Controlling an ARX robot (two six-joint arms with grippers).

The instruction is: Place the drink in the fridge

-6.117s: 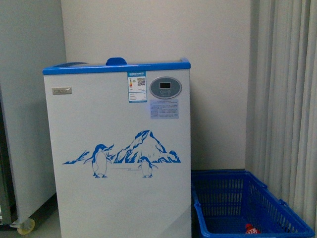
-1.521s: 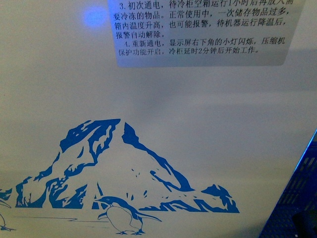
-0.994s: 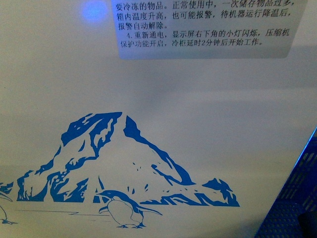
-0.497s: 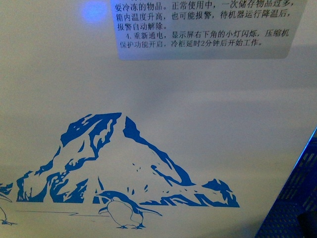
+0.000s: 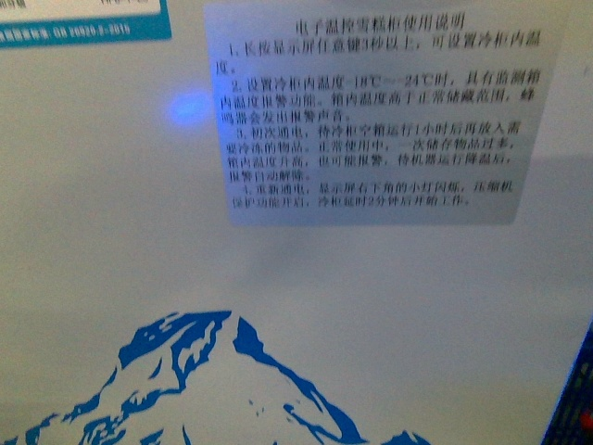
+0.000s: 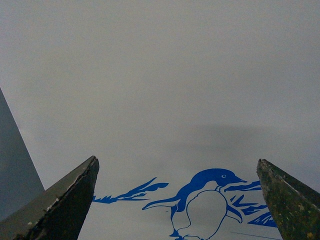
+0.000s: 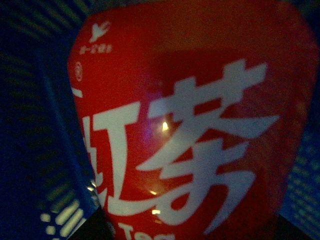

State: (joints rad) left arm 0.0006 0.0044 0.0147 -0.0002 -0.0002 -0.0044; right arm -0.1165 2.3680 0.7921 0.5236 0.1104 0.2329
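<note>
Front view is filled by the white front wall of the fridge (image 5: 111,278), seen very close. A printed sticker (image 5: 371,111) sits toward 1 o'clock, a blue-edged label (image 5: 83,23) at 11 o'clock, and the top of the blue mountain picture (image 5: 222,371) at 6 o'clock. The fridge's lid is out of frame, so whether it is open cannot be told. At 4 o'clock, a sliver of the blue basket (image 5: 576,389) shows at the picture's edge, with a red speck that may be the drink.

In the left wrist view, the left claw (image 6: 176,161) is spread wide with nothing between its fingers, pointing at the fridge wall near the penguin drawing (image 6: 202,205).

In the right wrist view, the drink (image 7: 190,115) fills almost everything: a red label with large white characters, and basket mesh behind it, so it appears to lie in the basket, to the fridge's 3 o'clock side. The right claw (image 7: 192,231) shows only as dark shapes at the lower corners, and whether it has closed on the drink cannot be told.

The drink is probably light to moderate in weight, with a smooth, glossy wrap that could slip and a thin wall that could dent. The best hold looks to be across the round body at the label's middle, squeezed firmly but not hard, rather than at either end.
</note>
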